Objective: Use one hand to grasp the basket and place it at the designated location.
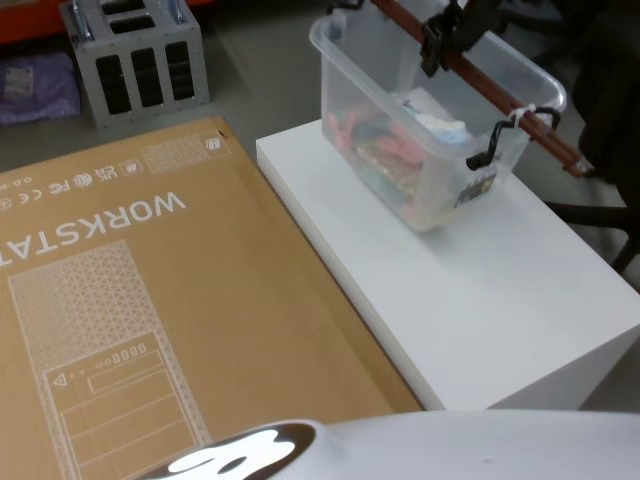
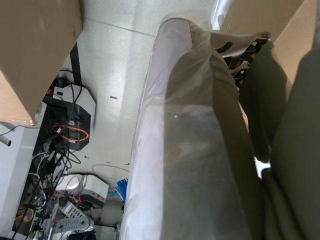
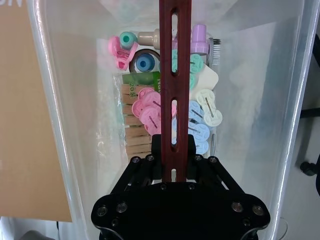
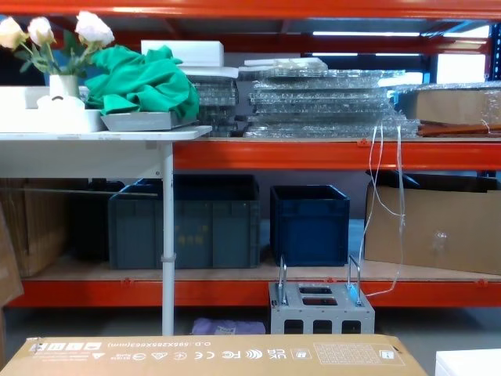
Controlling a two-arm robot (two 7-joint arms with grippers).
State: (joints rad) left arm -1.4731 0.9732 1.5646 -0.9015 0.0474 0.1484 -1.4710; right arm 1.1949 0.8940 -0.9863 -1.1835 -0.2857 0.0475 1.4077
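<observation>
The basket (image 1: 400, 120) is a translucent whitish tub at the far corner of a white block (image 1: 480, 300), in the head view. A reddish-brown bar handle (image 1: 500, 95) runs across its top. My right gripper (image 1: 440, 45) comes in from above and is shut on that handle. In the right wrist view the black fingers (image 3: 155, 150) clamp the slotted bar (image 3: 175, 75), and the tub below holds coloured clips and wooden pegs (image 3: 150, 107). I cannot tell whether the tub's base touches the block.
A large brown cardboard box (image 1: 150, 300) lies left of the white block. A grey metal box with holes (image 1: 135, 60) stands on the floor behind it. Dark blue crates (image 4: 309, 223) sit under the orange shelving. A black chair (image 1: 610, 100) is at the far right.
</observation>
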